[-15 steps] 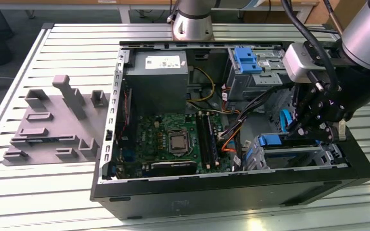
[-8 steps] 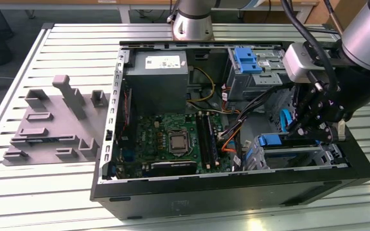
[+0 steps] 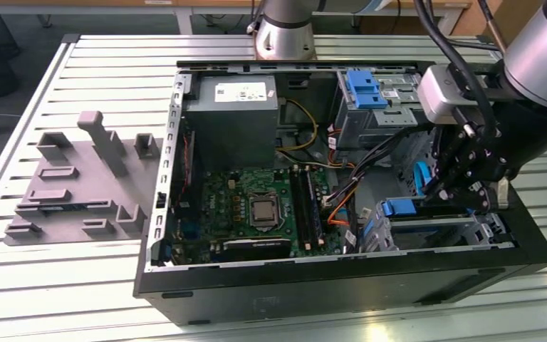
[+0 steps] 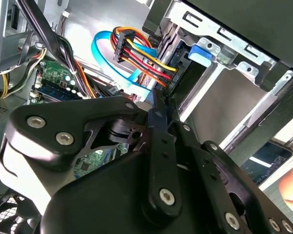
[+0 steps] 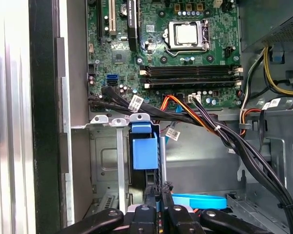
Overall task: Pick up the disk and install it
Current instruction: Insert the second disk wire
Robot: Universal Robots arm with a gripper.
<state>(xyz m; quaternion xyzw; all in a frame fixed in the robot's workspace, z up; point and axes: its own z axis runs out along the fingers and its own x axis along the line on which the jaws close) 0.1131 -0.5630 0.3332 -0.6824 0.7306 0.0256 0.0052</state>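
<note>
The disk [image 3: 403,208] stands on edge in the metal drive bay [image 3: 444,231] at the front corner of the open computer case, on the exterior view's right; its blue carrier tab [image 5: 144,151] shows in both wrist views [image 4: 203,52]. My gripper [image 3: 449,203] reaches down into the case right behind the disk. In the first wrist view the black fingers [image 5: 154,195] are pressed together, and the gripper's tips [image 5: 159,187] sit at the disk's rear end. In the second wrist view the gripper [image 4: 161,100] meets that end beside a coloured power connector [image 4: 124,46].
Inside the case are a grey power-supply box [image 3: 231,117], a green motherboard [image 3: 254,206], a second blue bracket [image 3: 363,89] in the far drive cage, and black and orange cables [image 5: 210,122] running past the bay. A grey foam fixture [image 3: 79,185] lies on the slatted table at the exterior view's left.
</note>
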